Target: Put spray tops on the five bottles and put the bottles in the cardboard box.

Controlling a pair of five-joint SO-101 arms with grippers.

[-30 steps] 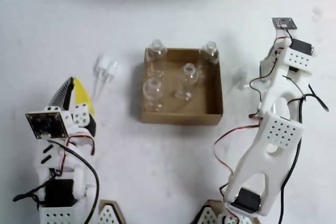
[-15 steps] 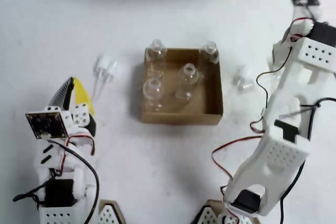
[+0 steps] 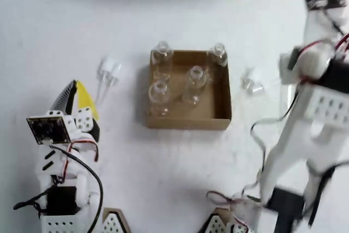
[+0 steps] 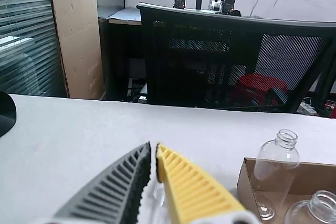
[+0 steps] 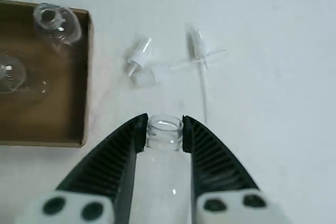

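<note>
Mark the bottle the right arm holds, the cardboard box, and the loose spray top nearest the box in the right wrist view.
held bottle [image 5: 164, 128], right wrist view, on its open neck.
cardboard box [image 3: 223, 99], high view, on a side wall.
spray top [image 5: 138, 56], right wrist view, on its white head.

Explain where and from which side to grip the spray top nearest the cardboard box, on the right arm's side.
Grip the spray top by its thick white head, from straight above: it lies flat, and its tube looks flimsy.
</note>
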